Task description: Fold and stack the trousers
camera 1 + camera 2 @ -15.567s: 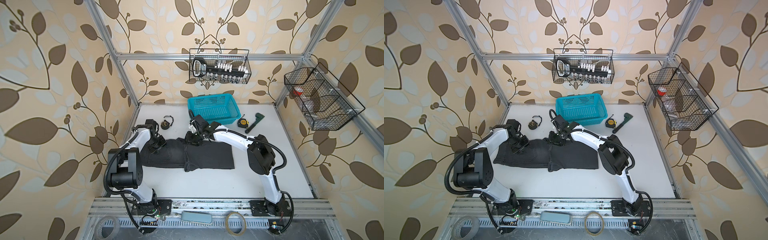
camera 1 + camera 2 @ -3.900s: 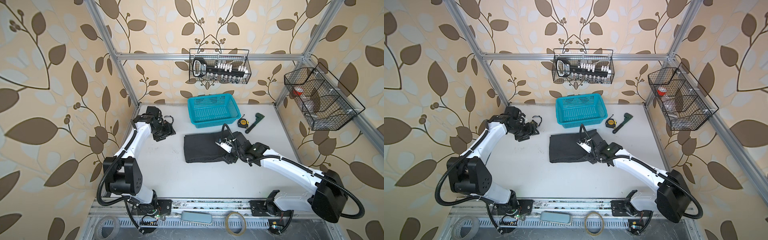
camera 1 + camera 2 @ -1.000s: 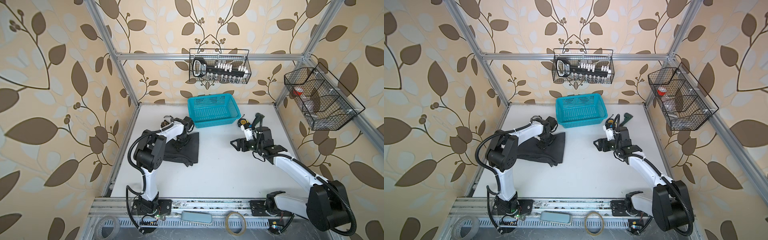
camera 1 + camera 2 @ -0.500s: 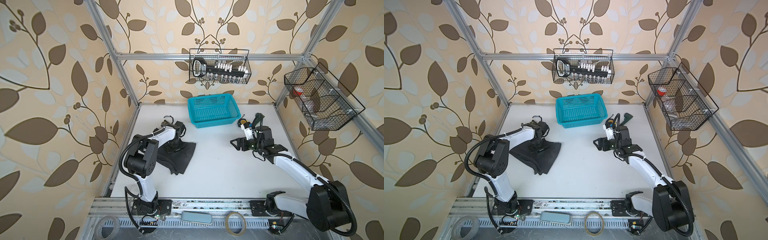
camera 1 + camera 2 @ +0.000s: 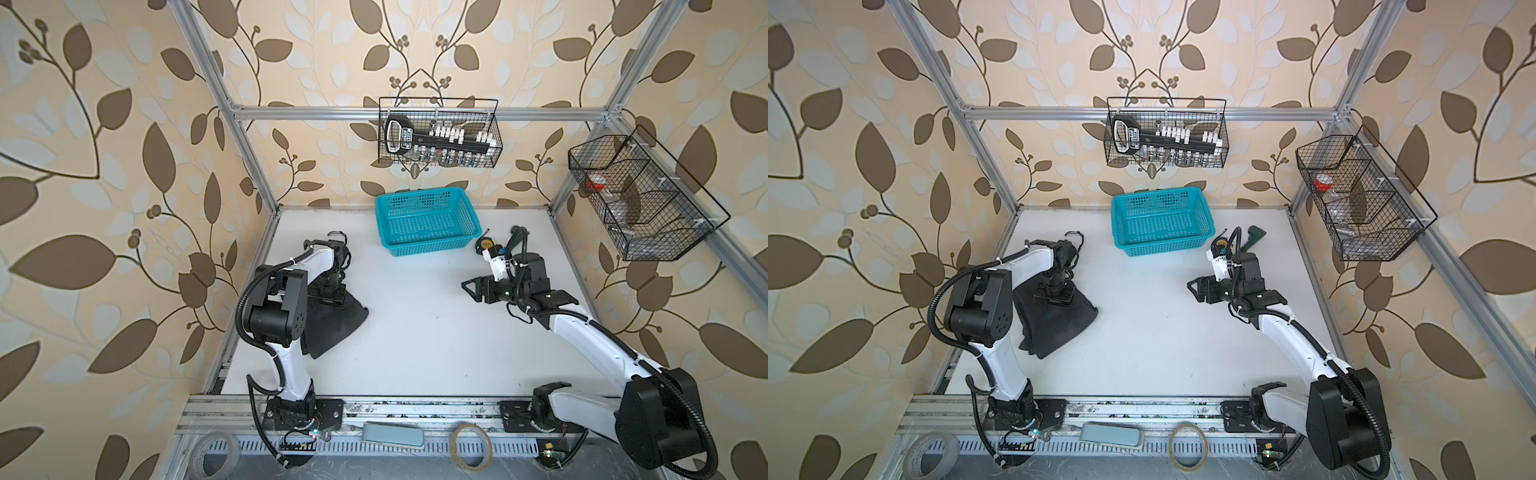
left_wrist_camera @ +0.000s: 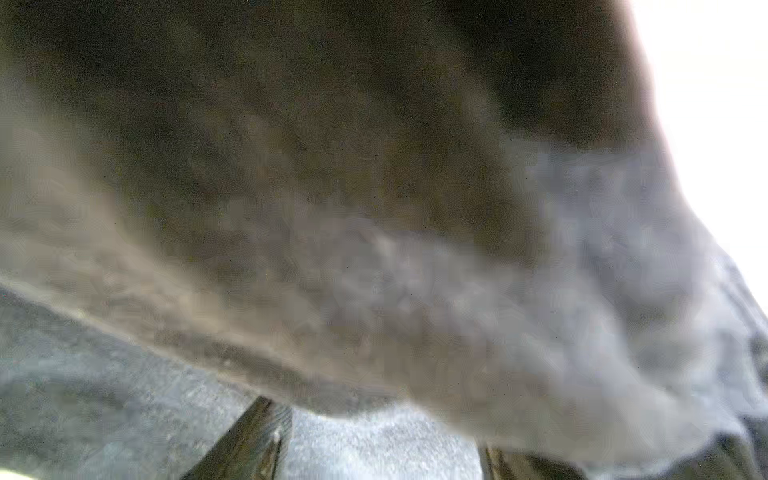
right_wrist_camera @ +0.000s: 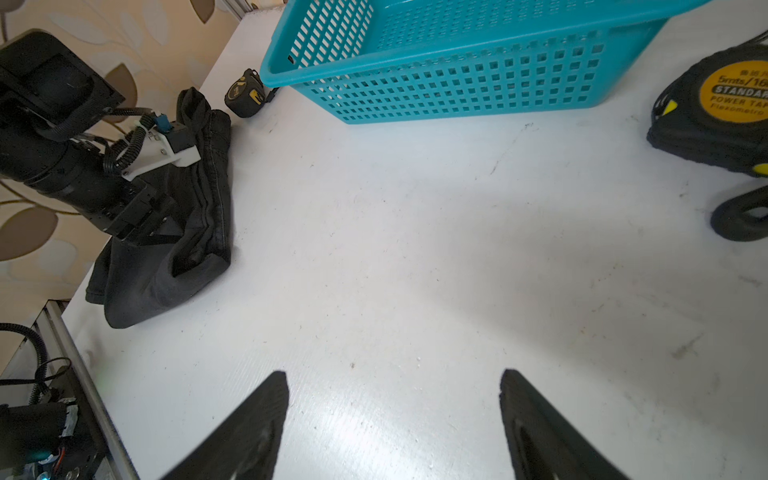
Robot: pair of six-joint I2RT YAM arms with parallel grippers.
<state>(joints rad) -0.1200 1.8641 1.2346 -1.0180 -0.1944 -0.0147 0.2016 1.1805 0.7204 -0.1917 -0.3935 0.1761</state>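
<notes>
The trousers lie as a dark folded bundle at the left of the white table; they also show in the right wrist view. My left gripper points down into their far end. In the left wrist view blurred dark cloth fills the picture and sits between the two fingers, whose tips a fold hides. The jaws stand wide around a thick fold. My right gripper hovers open over bare table, far right of the trousers.
A teal basket stands at the back middle. A yellow-black tape measure and a green tool lie behind the right gripper. Another tape measure sits behind the trousers. Wire baskets hang on the walls.
The left gripper has dragged the trousers leftward and toward the front edge, turning the bundle as it went. The right arm has stayed where it was, jaws open.
</notes>
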